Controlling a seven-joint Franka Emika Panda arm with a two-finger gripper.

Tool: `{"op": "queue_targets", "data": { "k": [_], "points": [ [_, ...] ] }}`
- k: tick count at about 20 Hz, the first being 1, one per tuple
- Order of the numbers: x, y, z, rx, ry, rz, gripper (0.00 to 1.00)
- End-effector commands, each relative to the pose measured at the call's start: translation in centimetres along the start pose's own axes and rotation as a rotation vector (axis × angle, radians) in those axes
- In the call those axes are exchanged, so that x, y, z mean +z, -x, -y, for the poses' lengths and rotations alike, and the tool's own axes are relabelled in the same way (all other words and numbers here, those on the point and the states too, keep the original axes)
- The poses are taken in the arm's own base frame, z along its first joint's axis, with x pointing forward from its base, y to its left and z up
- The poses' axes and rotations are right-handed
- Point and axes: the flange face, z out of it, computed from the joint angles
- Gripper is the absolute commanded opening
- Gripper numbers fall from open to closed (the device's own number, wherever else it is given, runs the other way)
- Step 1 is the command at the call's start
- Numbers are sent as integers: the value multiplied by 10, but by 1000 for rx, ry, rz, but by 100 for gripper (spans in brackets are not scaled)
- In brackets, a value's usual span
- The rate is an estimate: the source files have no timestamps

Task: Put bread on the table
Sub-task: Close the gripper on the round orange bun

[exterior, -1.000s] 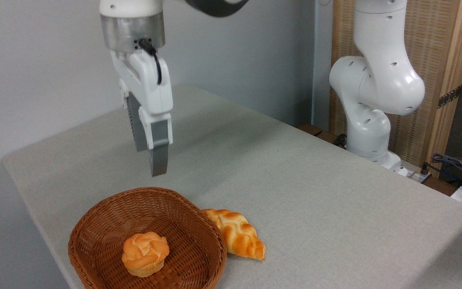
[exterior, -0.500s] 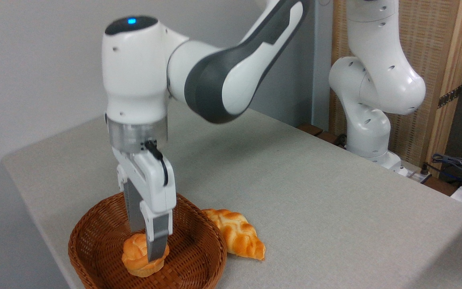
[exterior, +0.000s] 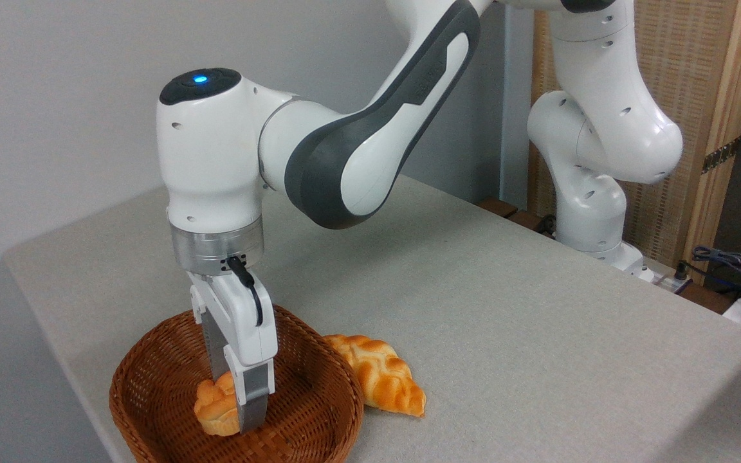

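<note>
The jaws have dropped deeper into the wicker basket (exterior: 152,386) at the surface's (exterior: 473,308) near left corner and now straddle the bread (exterior: 215,406); whether they have clenched I cannot tell. Closing on the bun, if that is still to be done, and then lifting should follow

Bread (exterior: 215,406): golden-orange with paler cream folds. Basket (exterior: 309,402): reddish-brown woven wicker. Braided loaf (exterior: 380,375): orange-gold crust, cream along the plaits. Desk (exterior: 473,308): light grey-beige, fine fabric-like weave. Hand (exterior: 242,421): white housing, grey fingers (exterior: 251,402), black cable. Arm (exterior: 345,148): white with dark grey panels, one blue light on top.
</note>
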Motion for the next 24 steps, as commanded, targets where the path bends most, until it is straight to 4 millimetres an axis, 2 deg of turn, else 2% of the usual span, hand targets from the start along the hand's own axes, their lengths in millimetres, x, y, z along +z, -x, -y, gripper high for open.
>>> {"op": "queue_targets", "data": {
  "k": [1,3,4,14,18,20,24],
  "points": [
    [12,-1,1,-6,11,-13,88],
    [13,2,3,-9,15,-13,41],
    [12,1,2,-7,13,-13,38],
    [13,1,2,-10,16,-11,38],
    [6,-1,2,-33,19,-18,35],
    [-3,-3,2,-64,49,-41,35],
    [-64,-14,8,-51,103,-23,35]
  ]
}}
